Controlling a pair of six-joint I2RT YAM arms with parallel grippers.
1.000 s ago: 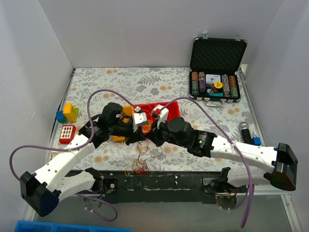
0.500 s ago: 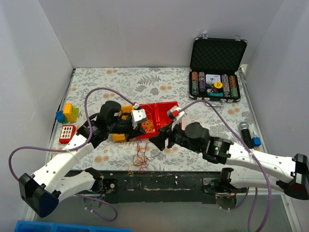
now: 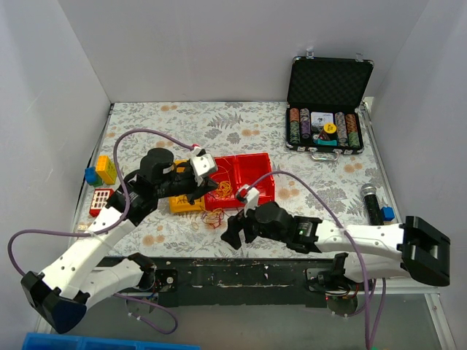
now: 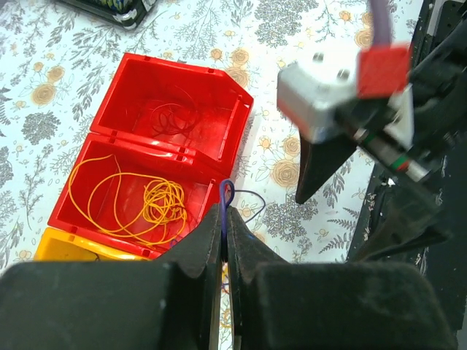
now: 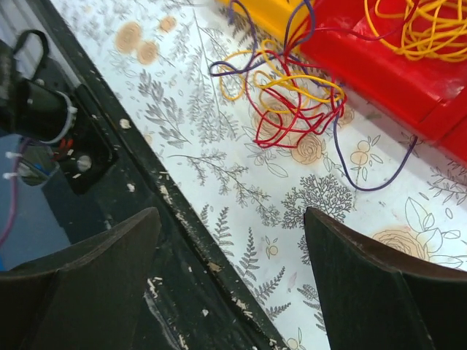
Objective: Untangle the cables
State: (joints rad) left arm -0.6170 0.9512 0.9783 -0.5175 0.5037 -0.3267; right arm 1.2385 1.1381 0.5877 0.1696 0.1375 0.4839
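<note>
The left gripper [image 4: 225, 219] is clamping its fingers together on a thin blue-violet cable loop [image 4: 228, 191], holding it up just off the near wall of the red plastic two-compartment tray [image 4: 232, 135] that is sitting around the middle of the floral-patterned tabletop [image 5: 241, 182]. The raised hold is probably meant to draw that one strand up and away from the rest. The tray appears to be serving as a colour sorter: one compartment is holding a coil of loose yellow-orange cables [image 4: 157, 204] and the other a thin, loosely coiled red cable, with a yellow plastic bin [image 3: 186, 205] touching the tray on its left side

The small knot of red, yellow and violet cables [image 5: 288, 98] is lying on the tabletop between the tray and the near edge, and a violet strand is running from it up towards the tray. The right gripper [image 5: 232, 270] is hovering low over the near edge just beside that knot, its fingers [image 5: 80, 284] spread wide apart and holding nothing, seemingly ready to pin or take the knot while the other arm is pulling. The work looks partly done, since several colours are lying snarled together. A black poker-chip case [image 3: 326, 109] is standing open at the far right corner, well apart from the action
</note>
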